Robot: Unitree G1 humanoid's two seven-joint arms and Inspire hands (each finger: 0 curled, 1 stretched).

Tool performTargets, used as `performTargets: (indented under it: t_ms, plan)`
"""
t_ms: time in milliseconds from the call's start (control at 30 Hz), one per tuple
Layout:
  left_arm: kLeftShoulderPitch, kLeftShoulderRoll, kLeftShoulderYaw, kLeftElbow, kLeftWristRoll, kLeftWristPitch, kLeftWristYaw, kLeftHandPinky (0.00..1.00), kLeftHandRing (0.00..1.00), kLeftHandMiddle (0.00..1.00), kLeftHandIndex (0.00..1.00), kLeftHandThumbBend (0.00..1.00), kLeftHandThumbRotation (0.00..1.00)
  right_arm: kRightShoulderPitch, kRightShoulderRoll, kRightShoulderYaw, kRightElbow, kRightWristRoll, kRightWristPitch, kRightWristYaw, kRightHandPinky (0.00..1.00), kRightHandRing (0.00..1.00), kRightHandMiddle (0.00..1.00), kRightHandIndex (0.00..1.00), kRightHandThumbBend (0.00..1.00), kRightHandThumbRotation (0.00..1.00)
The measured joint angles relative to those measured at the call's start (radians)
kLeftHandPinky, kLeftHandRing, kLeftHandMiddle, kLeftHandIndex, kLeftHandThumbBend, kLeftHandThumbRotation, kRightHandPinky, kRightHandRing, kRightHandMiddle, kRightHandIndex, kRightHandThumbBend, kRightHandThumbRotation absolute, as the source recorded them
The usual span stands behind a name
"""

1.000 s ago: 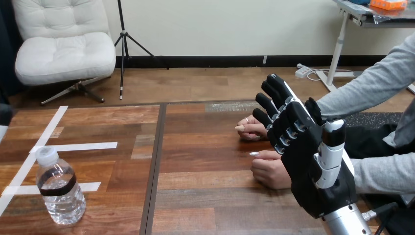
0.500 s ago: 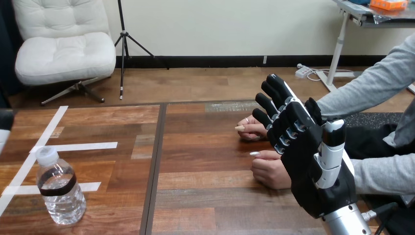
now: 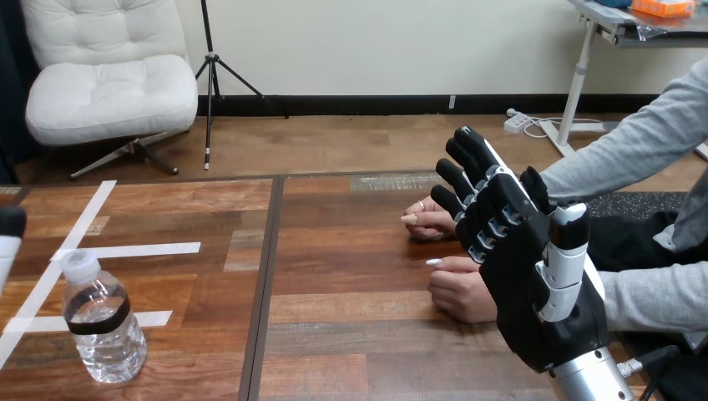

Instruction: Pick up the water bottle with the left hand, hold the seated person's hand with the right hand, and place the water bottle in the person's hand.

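Note:
A clear water bottle (image 3: 100, 322) with a white cap and a black band stands upright at the table's front left. A small black-and-white part of my left hand (image 3: 10, 230) shows at the left edge, just above and left of the bottle and apart from it. My right hand (image 3: 534, 284) is raised at the right, open, with its fingers straight and pointing up and to the left. It stands in front of the person's two hands. The person's far hand (image 3: 430, 219) and near hand (image 3: 457, 291) rest on the table; I cannot tell whether my right hand touches them.
White tape strips (image 3: 125, 250) cross the table's left part around the bottle. A dark seam (image 3: 265, 276) splits the two tabletop boards. The person's grey sleeves (image 3: 643, 146) come in from the right edge.
My left hand has edged down along the left edge, closer to the bottle. My right hand, the bottle and the person's hands have stayed in place.

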Motion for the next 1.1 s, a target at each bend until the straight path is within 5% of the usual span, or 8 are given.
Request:
performTargets:
  t_ms: [600, 1100]
  plan:
    - [-0.046, 0.023, -0.001, 0.199, 0.002, -0.052, -0.033, 1.00, 1.00, 1.00, 1.00, 1.00, 0.83, 0.000, 0.000, 0.000, 0.000, 0.001, 0.000, 0.001, 1.00, 1.00, 0.99, 0.96, 0.94, 1.00]
    - [-0.050, 0.025, -0.004, 0.276, 0.012, -0.057, -0.030, 1.00, 1.00, 1.00, 1.00, 1.00, 0.84, 0.000, -0.001, -0.001, 0.000, 0.001, 0.001, 0.001, 1.00, 1.00, 0.99, 0.96, 0.94, 1.00]
